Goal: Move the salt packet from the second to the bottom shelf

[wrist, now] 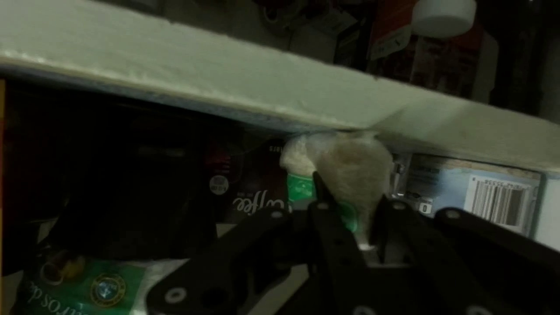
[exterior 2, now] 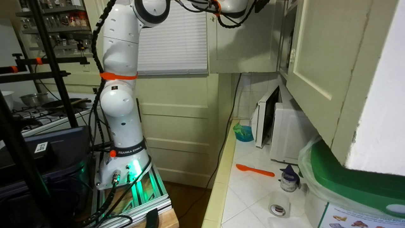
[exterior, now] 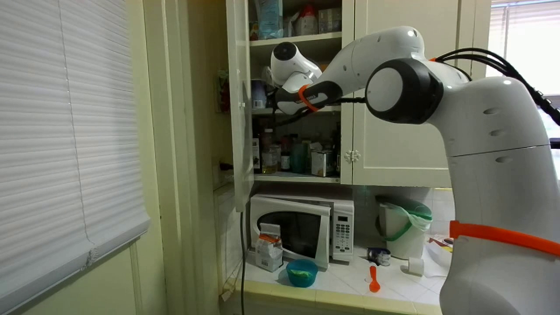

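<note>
One black two-finger gripper: jaws drawn together, clamped on the whitish plastic salt packet.
Salt packet: at the cream-painted second shelf, above the board; contact with the board cannot be determined.
Packet neighbours: light-blue rectangular box with a barcode on one side, dark printed coffee package on the other.
Cream-painted bottom shelf: carries a green bottle and a white cardboard carton.
White jointed arm: extends into the open cream cupboard at second-shelf height.
</note>
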`<action>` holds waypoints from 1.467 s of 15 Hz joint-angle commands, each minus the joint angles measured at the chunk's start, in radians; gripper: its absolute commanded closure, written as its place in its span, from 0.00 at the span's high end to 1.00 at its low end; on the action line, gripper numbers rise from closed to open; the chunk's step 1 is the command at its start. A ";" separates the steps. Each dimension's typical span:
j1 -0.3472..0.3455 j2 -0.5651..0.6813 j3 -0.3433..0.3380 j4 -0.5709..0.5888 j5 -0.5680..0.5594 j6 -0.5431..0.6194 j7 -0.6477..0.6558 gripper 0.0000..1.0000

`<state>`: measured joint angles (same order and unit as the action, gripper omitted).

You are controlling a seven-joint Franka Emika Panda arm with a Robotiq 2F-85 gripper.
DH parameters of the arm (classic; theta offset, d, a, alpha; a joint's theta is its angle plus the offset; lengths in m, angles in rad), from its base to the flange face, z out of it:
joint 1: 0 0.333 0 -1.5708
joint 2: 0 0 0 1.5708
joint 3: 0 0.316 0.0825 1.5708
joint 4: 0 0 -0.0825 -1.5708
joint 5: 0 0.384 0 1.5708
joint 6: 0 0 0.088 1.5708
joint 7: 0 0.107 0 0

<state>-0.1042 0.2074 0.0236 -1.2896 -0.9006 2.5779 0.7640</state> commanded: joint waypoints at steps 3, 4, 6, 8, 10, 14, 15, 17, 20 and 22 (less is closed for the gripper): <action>-0.033 -0.093 0.006 -0.168 0.075 0.064 -0.038 0.05; -0.033 -0.091 0.003 -0.160 0.071 0.062 -0.032 0.44; -0.035 -0.085 0.000 -0.146 0.070 0.055 -0.034 0.50; -0.034 -0.065 0.002 -0.118 0.076 0.040 -0.044 0.66; -0.034 -0.049 0.004 -0.098 0.082 0.039 -0.051 0.81; -0.035 -0.002 0.003 -0.038 0.076 0.052 -0.051 1.00; -0.035 0.009 0.004 -0.024 0.077 0.052 -0.053 1.00; -0.037 0.039 0.005 0.010 0.079 0.068 -0.054 1.00; -0.035 0.086 0.003 0.068 0.065 0.085 -0.038 1.00; -0.038 0.104 0.009 0.089 0.072 0.086 -0.052 0.75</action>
<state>-0.1349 0.2588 0.0245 -1.2660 -0.8534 2.6424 0.7406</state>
